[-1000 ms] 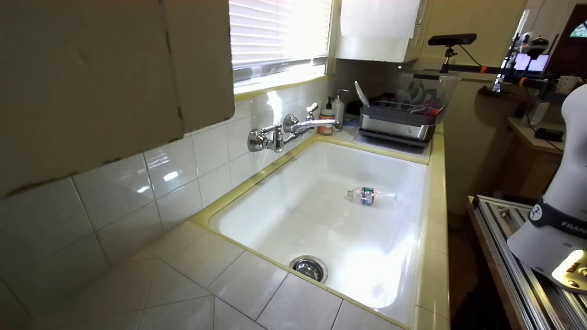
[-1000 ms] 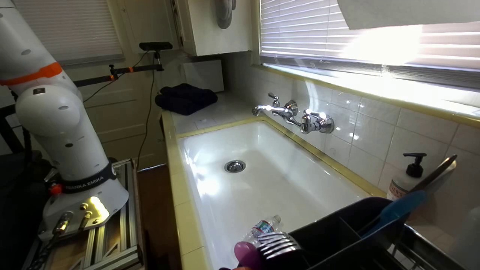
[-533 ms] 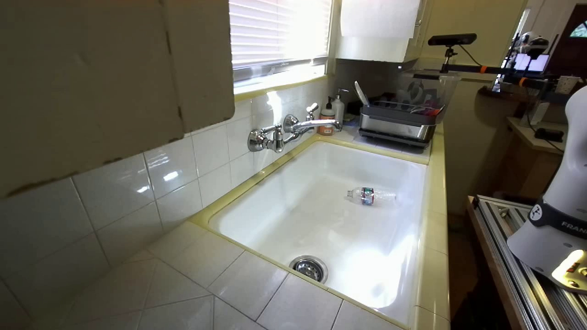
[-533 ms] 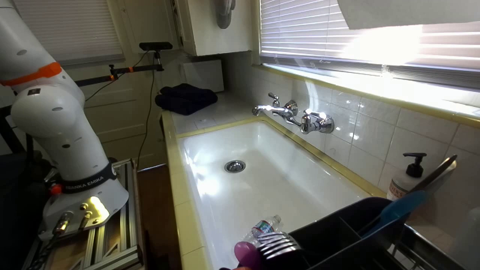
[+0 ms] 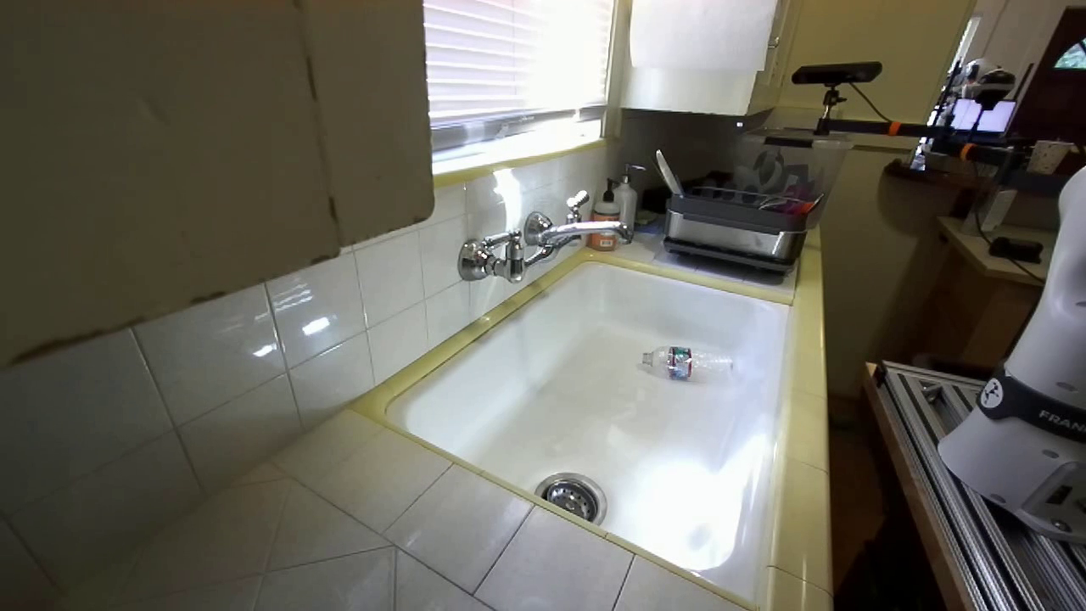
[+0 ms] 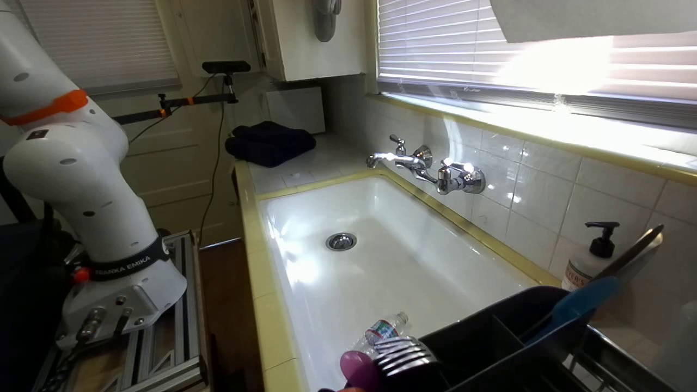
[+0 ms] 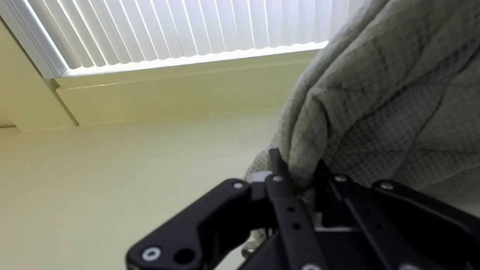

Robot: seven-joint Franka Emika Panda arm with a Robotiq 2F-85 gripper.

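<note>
In the wrist view my gripper (image 7: 298, 161) is closed on a bunched fold of a grey waffle-weave cloth (image 7: 390, 108). The fold sits between the two black fingers, and the cloth spreads up and to the right of them. A small end of cloth shows below the left finger. Behind it are a pale yellow wall (image 7: 131, 180) and a window with blinds (image 7: 195, 30). The gripper is outside both exterior views; only part of the white arm (image 6: 103, 185) shows. A grey hanging thing (image 6: 325, 24) shows at the top of an exterior view; I cannot tell whether it is this cloth.
A white sink (image 5: 543, 407) with a drain (image 5: 572, 498) holds a clear plastic bottle (image 5: 681, 362) on its side. A faucet (image 5: 585, 229) juts from the tiled wall. A dish rack (image 5: 736, 229) and soap bottles (image 5: 604, 222) stand behind. A dark folded cloth (image 6: 269, 142) lies on the counter.
In an exterior view the arm's elbow has shifted left and slightly down. In both exterior views the bright light patch on the arm's base is gone. The bottle has not moved.
</note>
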